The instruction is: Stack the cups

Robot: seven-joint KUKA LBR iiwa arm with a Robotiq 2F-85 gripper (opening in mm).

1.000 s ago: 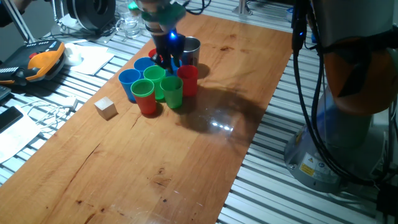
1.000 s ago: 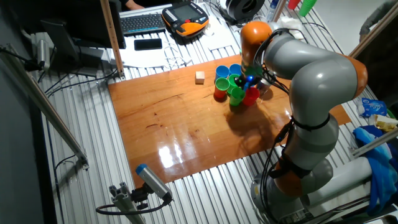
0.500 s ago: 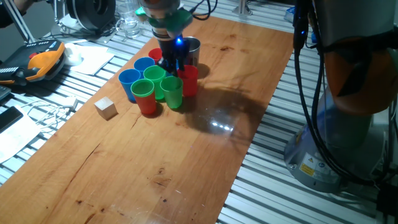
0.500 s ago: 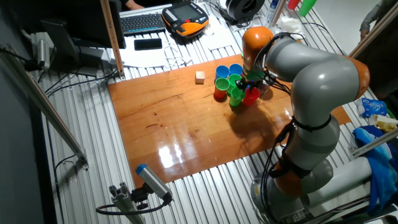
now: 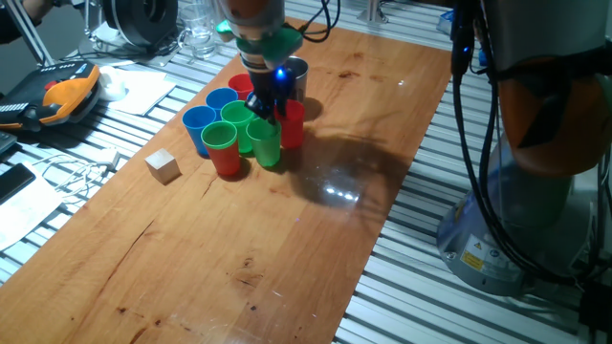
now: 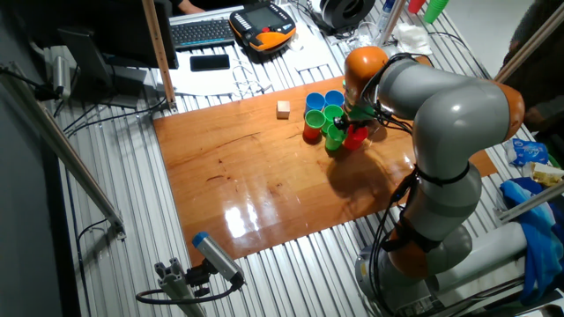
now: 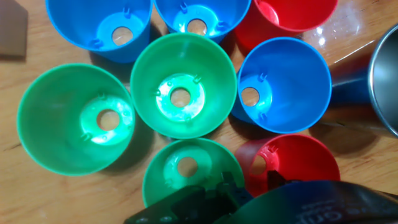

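With its jaws part open, the end effector (image 5: 272, 96) hovers over the cups (image 5: 239, 129) clustered on the tabletop (image 5: 287, 229).

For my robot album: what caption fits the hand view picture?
Looking straight down into open green cups, blue cups and red cups.

wooden cube (image 5: 163, 165) — on table (image 5: 287, 248) | orange pendant (image 5: 65, 96) — off table

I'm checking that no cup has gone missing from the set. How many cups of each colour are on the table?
Blue cups: 3
Green cups: 3
Red cups: 3, counting the red cup under a green one
Steel cup: 1
Total: 10
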